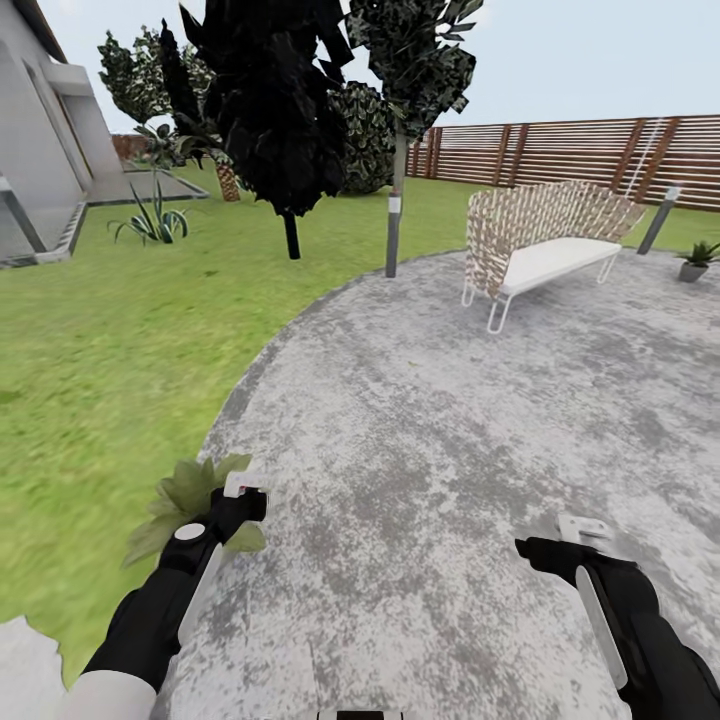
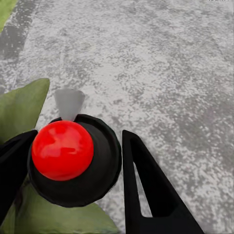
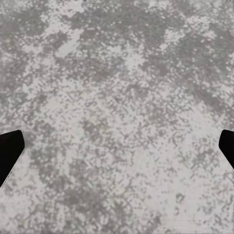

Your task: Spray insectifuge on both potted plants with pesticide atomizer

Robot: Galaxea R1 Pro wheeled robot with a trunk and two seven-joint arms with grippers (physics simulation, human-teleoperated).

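Left tool (image 2: 78,161) grips the pesticide atomizer (image 2: 73,151) between its fingers (image 2: 146,190), seen end-on, red cap toward the camera, long axis along the fingers, grey nozzle above the near potted plant (image 1: 185,500) at the patio (image 1: 450,420) edge. Right tool (image 3: 117,146) spread wide, empty, over paving. Second potted plant (image 1: 696,260) at the far patio edge beyond the bench (image 1: 540,245).

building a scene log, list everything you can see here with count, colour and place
potted plants: 2, green leaves; one under the left gripper at the patio edge, one far right in a grey pot
pesticide atomizer: 1, dark head with red cap, between the left fingers
bench: 1, woven beige, white seat, back of patio
patio: 1, round, grey
fence: 1, brown slats, far side
bollard lamps: 2, grey, patio rim
left gripper: black, holding the atomizer
right gripper: black, open
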